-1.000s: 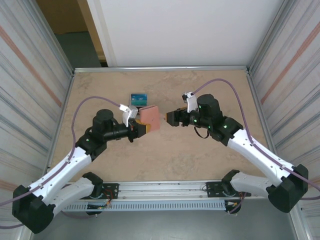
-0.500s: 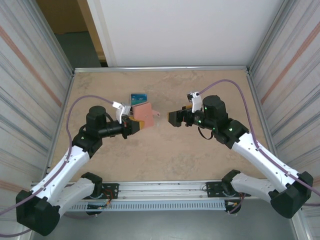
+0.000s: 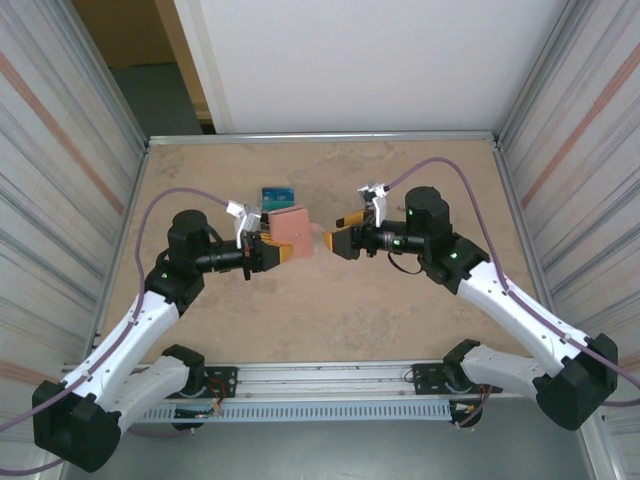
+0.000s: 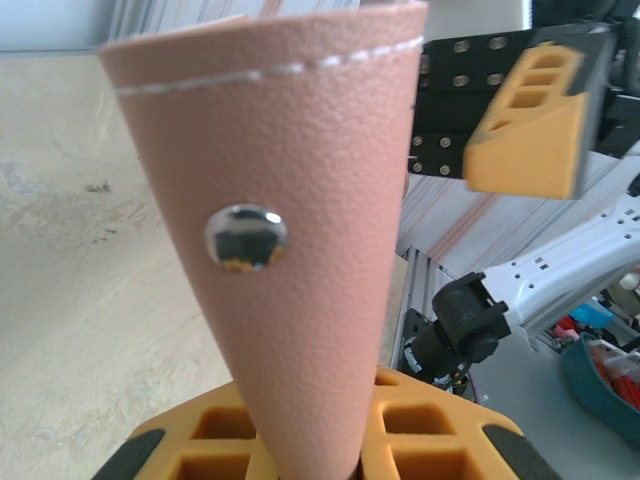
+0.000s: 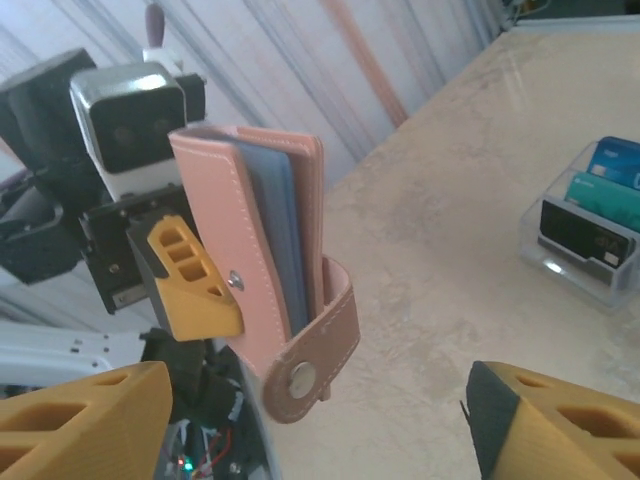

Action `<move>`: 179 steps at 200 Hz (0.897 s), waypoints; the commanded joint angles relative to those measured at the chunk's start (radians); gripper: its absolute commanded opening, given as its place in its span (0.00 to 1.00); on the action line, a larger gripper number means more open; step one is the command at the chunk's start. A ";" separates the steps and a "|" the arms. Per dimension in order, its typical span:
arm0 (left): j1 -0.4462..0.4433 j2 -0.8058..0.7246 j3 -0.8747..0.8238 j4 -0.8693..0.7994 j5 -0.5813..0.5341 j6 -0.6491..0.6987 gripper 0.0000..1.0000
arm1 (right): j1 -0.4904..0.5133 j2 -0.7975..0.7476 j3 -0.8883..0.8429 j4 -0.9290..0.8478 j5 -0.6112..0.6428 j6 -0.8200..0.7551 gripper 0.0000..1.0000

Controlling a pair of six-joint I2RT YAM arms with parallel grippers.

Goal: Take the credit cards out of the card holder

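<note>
— Since a second ago the right gripper (image 3: 337, 241) has closed in from 3 o'clock and now sits just beside the card holder (image 3: 293, 228). The left arm has pulled back a little toward 9 o'clock.

— Who has the holder?

— The left gripper (image 3: 281, 250). Its jaws are clamped on one edge of the salmon cover, holding it clear of the tabletop (image 3: 300, 330). In the left wrist view the yellow pads (image 4: 160, 440) pinch the leather, and the snap stud (image 4: 246, 237) faces the lens.

— And the right jaws?

— Wide apart with nothing between them, pointed at the holder.

— Is it open?

— Barely. The tab (image 5: 312, 365) hangs loose and unsnapped, and the covers gape only slightly. A blue-grey sheet (image 5: 285, 225) shows between them; I cannot tell whether it is lining or one of the credit cards.

— How will it handle?

— My guess is that the holder is light and soft, so it will flex and twist if pushed. The cards should be thin, stiff and slick, and tight in their slots. The best hold is a square pinch on an exposed card edge, pulling straight along the slot while the left grips firmly.

— What about the blue cards (image 3: 279, 195) at 11 o'clock?

— They stand in a clear rack (image 5: 590, 280) on the tabletop, apart from the holder.
</note>
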State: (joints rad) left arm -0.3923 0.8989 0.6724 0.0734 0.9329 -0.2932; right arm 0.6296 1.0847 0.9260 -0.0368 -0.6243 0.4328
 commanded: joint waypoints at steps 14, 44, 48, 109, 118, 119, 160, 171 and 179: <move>-0.002 0.009 0.018 0.091 0.095 -0.023 0.00 | 0.000 0.036 0.012 0.047 -0.108 0.004 0.71; -0.021 0.007 0.016 0.115 0.138 -0.021 0.00 | -0.001 0.059 0.009 0.070 -0.149 0.001 0.67; -0.024 0.007 0.014 0.120 0.145 -0.020 0.00 | -0.001 0.061 0.006 0.079 -0.158 0.003 0.66; -0.064 -0.007 0.017 0.129 0.233 -0.001 0.00 | -0.011 0.072 -0.022 0.166 -0.265 0.005 0.43; -0.065 -0.013 0.017 0.128 0.225 -0.003 0.00 | -0.012 0.068 -0.027 0.177 -0.283 0.002 0.42; -0.064 -0.014 0.016 0.128 0.223 -0.004 0.00 | -0.012 0.068 -0.027 0.178 -0.285 0.003 0.42; -0.066 -0.028 0.017 0.135 0.204 -0.010 0.00 | -0.009 0.059 -0.038 0.184 -0.357 -0.013 0.41; -0.071 -0.025 0.020 0.133 0.204 -0.010 0.00 | -0.006 0.061 -0.038 0.185 -0.361 -0.013 0.41; -0.074 -0.023 0.022 0.132 0.201 -0.010 0.00 | -0.001 0.065 -0.034 0.185 -0.369 -0.012 0.40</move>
State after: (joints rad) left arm -0.4541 0.8906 0.6724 0.1627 1.1076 -0.3107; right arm 0.6258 1.1534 0.8913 0.1127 -0.9337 0.4355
